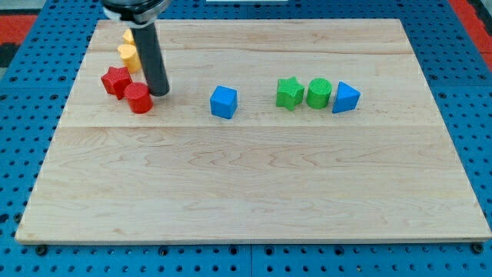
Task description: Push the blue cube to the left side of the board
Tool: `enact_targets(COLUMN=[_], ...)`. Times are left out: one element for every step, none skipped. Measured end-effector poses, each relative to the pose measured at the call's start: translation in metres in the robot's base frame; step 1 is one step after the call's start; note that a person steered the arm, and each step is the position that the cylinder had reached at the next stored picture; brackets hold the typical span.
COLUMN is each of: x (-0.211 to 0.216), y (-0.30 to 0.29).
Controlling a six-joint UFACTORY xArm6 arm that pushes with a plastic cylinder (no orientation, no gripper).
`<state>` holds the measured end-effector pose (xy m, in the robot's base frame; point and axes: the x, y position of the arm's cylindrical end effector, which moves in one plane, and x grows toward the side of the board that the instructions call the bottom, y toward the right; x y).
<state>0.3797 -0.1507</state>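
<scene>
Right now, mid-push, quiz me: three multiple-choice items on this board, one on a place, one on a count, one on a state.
1. Where is my tip relative to the blue cube?
A. toward the view's left of it
B. toward the view's right of it
C. on top of it

2. How many green blocks are on the board?
A. one
B. two
C. three

3. Is my tip touching the blue cube?
A. yes
B. no, bare wood lies between them
C. hidden

Answers: 1 A, the tip stands beside the red cylinder. 2 B, a green star and a green cylinder. 3 B, a gap shows.
</scene>
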Motion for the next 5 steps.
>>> enact_targets(x=[0.006, 0.007, 0.007, 0.002, 0.001], y=[-0.024, -0.002, 0.004, 0.061, 0.093])
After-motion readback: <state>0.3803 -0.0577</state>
